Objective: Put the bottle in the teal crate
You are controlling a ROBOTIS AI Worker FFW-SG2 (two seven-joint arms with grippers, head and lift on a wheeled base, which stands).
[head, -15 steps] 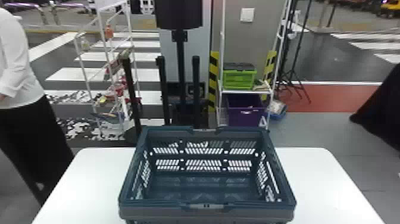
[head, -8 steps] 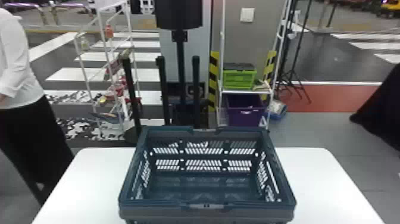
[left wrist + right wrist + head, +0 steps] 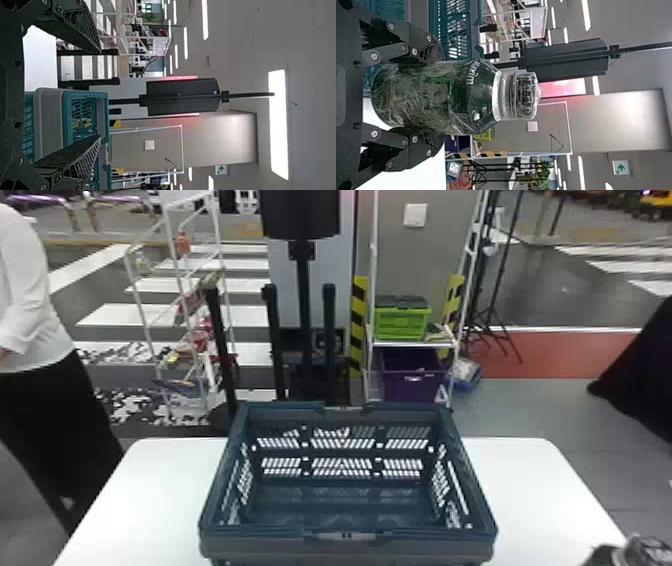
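Bottle (image 3: 435, 95) and right hand (image 3: 601, 556) go together just now: I have it grasped between my two black fingers (image 3: 430, 143), one against either side of its body. It is green, wrapped in crinkled clear plastic, with a pale band below the wrapped cap (image 3: 520, 96). I hold it roughly upright, cap uppermost, outside the teal crate (image 3: 270, 536) and off to its right, by the bottom right corner of the head view. Whether its base touches anything, I cannot tell.

My left hand (image 3: 98, 94) is released, its fingers spread wide with nothing between them, and the crate shows behind one of them.

The crate sits upright on the white counter (image 3: 145, 495), about the middle, its open top facing up and its slotted walls standing. Beyond the counter, a white rack (image 3: 412, 344) carries a bright green crate (image 3: 401, 324) with a dark top, with a purple bin (image 3: 411, 386) below it. A black-and-yellow striped strip (image 3: 358, 321) stands just left of the rack.
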